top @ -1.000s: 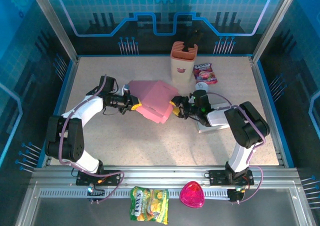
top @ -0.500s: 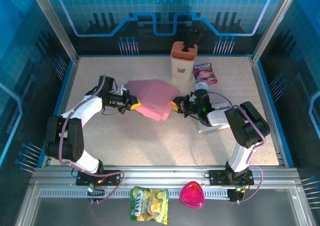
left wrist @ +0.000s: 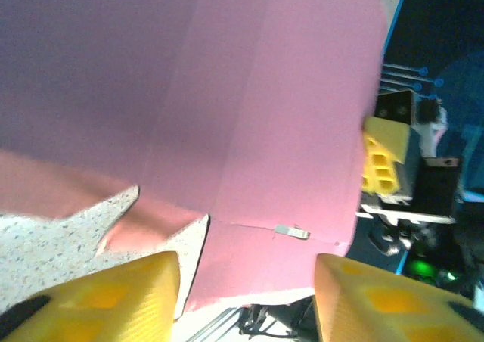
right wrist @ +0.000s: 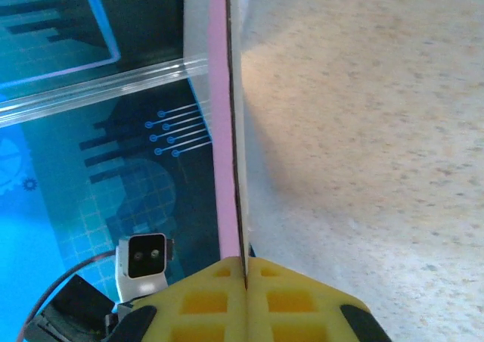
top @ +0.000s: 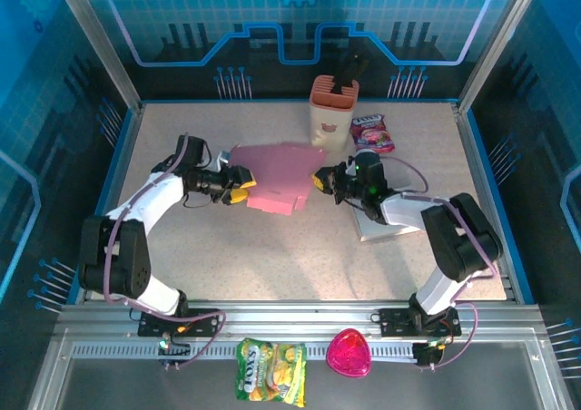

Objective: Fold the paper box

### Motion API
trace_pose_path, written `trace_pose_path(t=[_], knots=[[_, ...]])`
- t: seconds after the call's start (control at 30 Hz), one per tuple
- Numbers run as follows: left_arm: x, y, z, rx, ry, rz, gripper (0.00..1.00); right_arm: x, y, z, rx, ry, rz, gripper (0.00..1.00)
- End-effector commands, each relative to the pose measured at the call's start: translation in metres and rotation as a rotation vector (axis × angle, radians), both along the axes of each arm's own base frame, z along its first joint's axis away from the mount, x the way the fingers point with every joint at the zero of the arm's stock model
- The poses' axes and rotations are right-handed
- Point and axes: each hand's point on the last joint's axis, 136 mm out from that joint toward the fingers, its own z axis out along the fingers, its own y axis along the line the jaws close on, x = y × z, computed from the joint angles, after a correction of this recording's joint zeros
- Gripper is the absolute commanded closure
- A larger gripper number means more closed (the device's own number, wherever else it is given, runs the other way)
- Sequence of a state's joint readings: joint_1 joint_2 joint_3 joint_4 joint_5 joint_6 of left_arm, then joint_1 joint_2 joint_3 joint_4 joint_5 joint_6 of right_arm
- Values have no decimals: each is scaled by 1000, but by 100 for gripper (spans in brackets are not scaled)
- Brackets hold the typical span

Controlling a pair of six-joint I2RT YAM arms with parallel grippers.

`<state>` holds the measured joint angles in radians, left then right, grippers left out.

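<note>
The right claw (right wrist: 244,270) is pinched shut on the edge of the pink paper box (top: 277,179), which sits mid-desk (top: 272,265) between the arms. The left claw (left wrist: 246,285) stands jaws apart at the opposite edge, holding nothing. I judge the right should lift and turn the sheet while the left draws back. A second ago the left was clamped, the right was half open, and the sheet lay nearer the arms.

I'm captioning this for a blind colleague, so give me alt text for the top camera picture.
A flat pink box sits mid-table between two robot arms: the right gripper is shut on its right edge, the left gripper open at its left edge. A peach holder and a snack packet are at the back.
</note>
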<state>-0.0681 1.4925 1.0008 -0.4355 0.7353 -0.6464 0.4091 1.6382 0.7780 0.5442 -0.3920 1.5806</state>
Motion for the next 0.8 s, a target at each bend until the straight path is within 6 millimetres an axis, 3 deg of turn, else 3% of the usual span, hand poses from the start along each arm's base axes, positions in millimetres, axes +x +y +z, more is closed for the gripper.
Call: trace_pose_path(t=[0.0,0.03,0.07,0.2,0.4,0.5,0.63,0.77], knots=[[3,16,38,106,-127,59,45,-4,5,49,-69,-94,0,100],[4,19,45,120,-153,78,45,-9,4,51,-93,-91,-5,100],[4,24,52,139,-185,103,45,-10,6,69,-106,-115,-13,100],[0,38,74,203,-279,173,43,-29,5,107,-198,-169,-35,100],[-11,55,88,331,-348,197,44,-66,10,154,-346,-180,-47,100],[-11,55,92,329,-363,198,44,-82,24,175,-417,-192,-58,100],[-10,49,86,290,-328,186,46,-77,45,159,-489,-133,-76,100],[-13,45,83,270,-313,170,47,-41,70,129,-466,-96,-108,100]])
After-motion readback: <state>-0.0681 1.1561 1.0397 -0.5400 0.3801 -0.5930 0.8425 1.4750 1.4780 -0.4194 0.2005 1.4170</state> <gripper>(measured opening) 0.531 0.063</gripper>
